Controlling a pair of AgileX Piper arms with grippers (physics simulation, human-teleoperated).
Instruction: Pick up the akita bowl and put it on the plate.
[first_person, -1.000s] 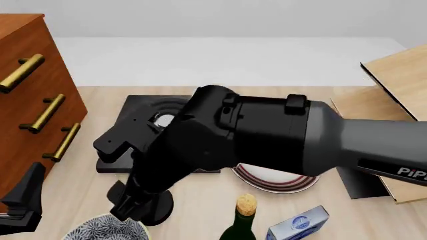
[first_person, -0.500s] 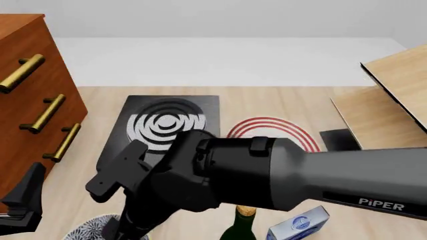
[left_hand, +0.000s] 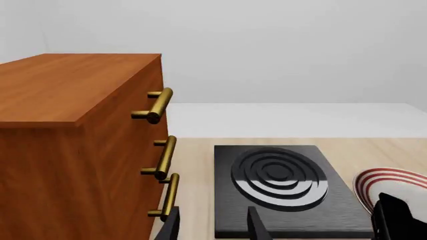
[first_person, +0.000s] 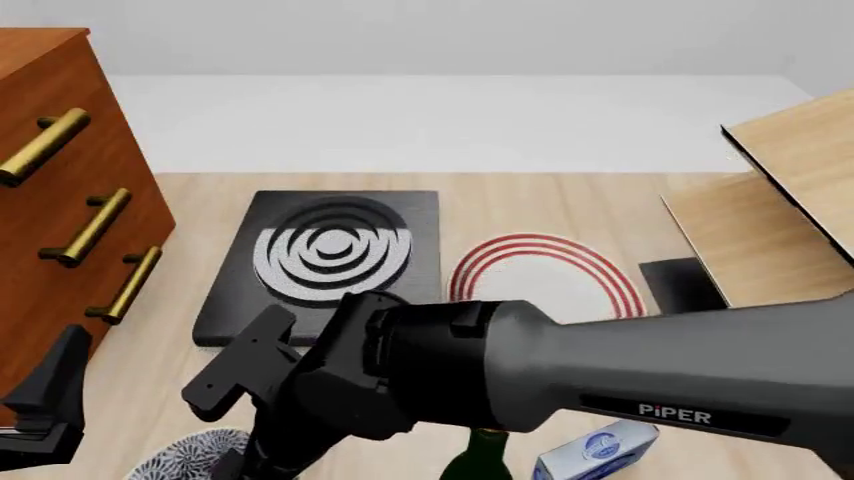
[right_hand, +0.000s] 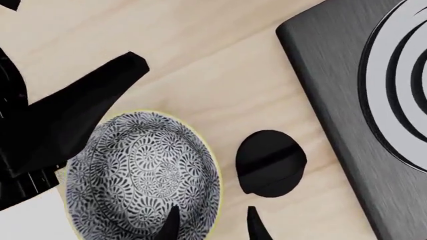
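The akita bowl (right_hand: 143, 172) sat on the table's (first_person: 534, 210) near edge, around 7 o'clock from the black slab (first_person: 327, 255), plate (first_person: 541, 275) off at its 2. The right gripper (right_hand: 210, 225) hung spread open straddling the bowl's rim. Left gripper (left_hand: 212, 227) looked open too, holding nothing.

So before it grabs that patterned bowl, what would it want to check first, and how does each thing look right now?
1. Right end effector open: ok, fingertips apart.
2. One fingertip inside the akita bowl, one outside its rim: ok, they straddle it.
3. Bowl upright on the table: ok.
4. Bowl empty: ok, only pattern shows inside.
5. The plate free to receive it: ok, nothing on the visible part.
6. Left end effector out of the way: ok, over by the drawers, clear of the bowl.
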